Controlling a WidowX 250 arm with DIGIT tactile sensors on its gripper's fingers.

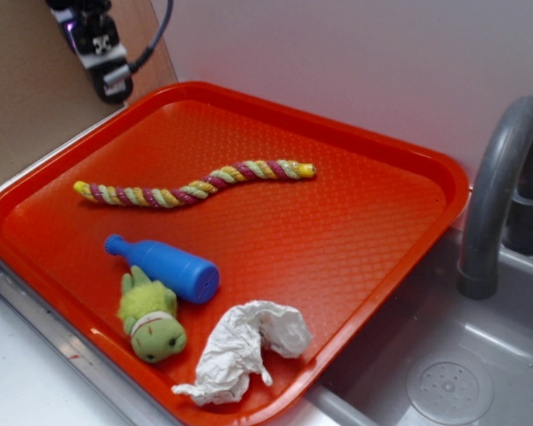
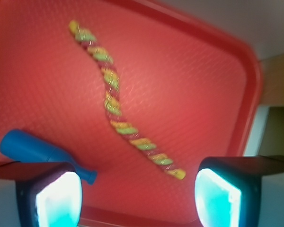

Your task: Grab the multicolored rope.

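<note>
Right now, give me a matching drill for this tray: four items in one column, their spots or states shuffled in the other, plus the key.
Items:
1. multicolored rope
2. blue bottle
3. green plush toy
4. crumpled white paper

Descriptions:
A. at the tray's near rim, closest to the sink
B. stretched in a wavy line across the tray's middle
C. lying on its side, narrow neck pointing toward the tray's left edge
D. just in front of the bottle, near the front rim

Pairs: 1-B, 2-C, 3-D, 4-A

The gripper is open, holding nothing.
</note>
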